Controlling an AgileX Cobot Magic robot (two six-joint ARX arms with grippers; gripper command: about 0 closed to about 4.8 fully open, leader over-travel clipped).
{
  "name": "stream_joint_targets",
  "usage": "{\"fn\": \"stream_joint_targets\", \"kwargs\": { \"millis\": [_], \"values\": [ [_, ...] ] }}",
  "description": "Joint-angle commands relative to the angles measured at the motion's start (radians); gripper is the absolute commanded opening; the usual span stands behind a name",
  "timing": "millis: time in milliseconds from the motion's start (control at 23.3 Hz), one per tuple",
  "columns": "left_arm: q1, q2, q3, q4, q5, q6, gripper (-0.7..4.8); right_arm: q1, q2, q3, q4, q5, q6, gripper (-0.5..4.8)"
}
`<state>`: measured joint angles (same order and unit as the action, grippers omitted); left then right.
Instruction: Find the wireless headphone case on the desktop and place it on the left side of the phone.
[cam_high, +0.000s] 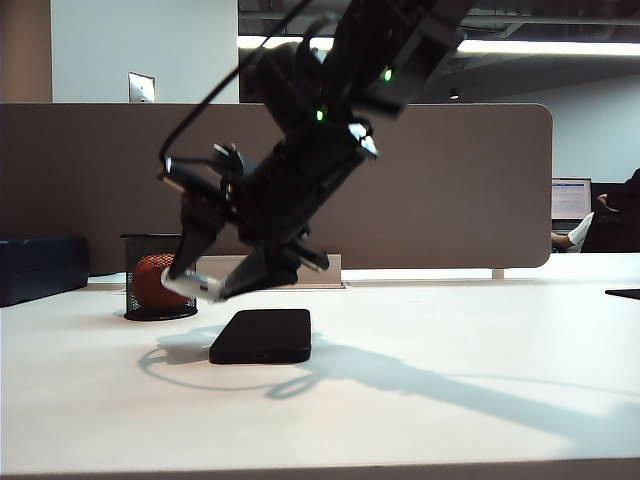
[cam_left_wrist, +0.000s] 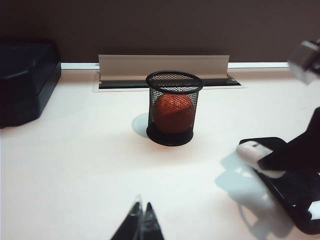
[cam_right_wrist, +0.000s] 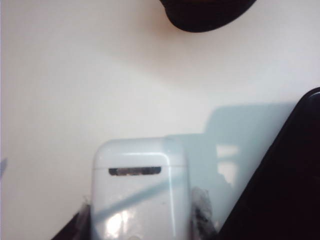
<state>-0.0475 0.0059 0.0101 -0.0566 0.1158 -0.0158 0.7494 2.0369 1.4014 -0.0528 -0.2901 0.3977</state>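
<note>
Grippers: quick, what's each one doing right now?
Left gripper: shut, empty, low over the desktop.
Right gripper: shut on the wireless headphone case, left of the phone.

right tool (cam_high: 212, 283) holds case (cam_high: 192, 286) above desktop (cam_high: 420, 380).

I am working in an open-plan office; a brown partition panel (cam_high: 440, 180) is backing my white surface (cam_high: 450, 380); a lit monitor (cam_high: 570, 198) is glowing beyond; ceiling strip lights (cam_high: 540, 46) are running overhead.
</note>
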Motion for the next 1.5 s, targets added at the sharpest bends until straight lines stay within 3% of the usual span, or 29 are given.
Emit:
{"fn": "stream_joint_targets", "kwargs": {
  "millis": [43, 515, 601, 687, 1031, 1503],
  "values": [
    [-0.001, 0.000, 0.002, 0.005, 0.004, 0.003, -0.05, 0.003, 0.026, 0.005, 0.069, -0.001, 0.027, 2.28],
    [-0.001, 0.001, 0.002, 0.004, 0.004, 0.004, -0.05, 0.003, 0.084, 0.005, 0.090, 0.000, 0.028, 2.30],
    [-0.001, 0.001, 0.002, 0.004, 0.004, 0.004, -0.05, 0.007, 0.083, 0.005, 0.105, -0.003, 0.028, 2.36],
    [-0.001, 0.000, 0.002, 0.004, 0.004, 0.004, -0.05, 0.007, 0.083, 0.005, 0.124, -0.008, 0.029, 2.79],
    [-0.001, 0.000, 0.002, 0.004, 0.004, 0.004, -0.05, 0.007, 0.079, 0.005, 0.126, -0.027, 0.029, 2.78],
    [-0.001, 0.001, 0.002, 0.004, 0.003, 0.004, -0.05, -0.030, -0.012, 0.005, 0.100, -0.025, 0.019, 2.05]
  ]
}}
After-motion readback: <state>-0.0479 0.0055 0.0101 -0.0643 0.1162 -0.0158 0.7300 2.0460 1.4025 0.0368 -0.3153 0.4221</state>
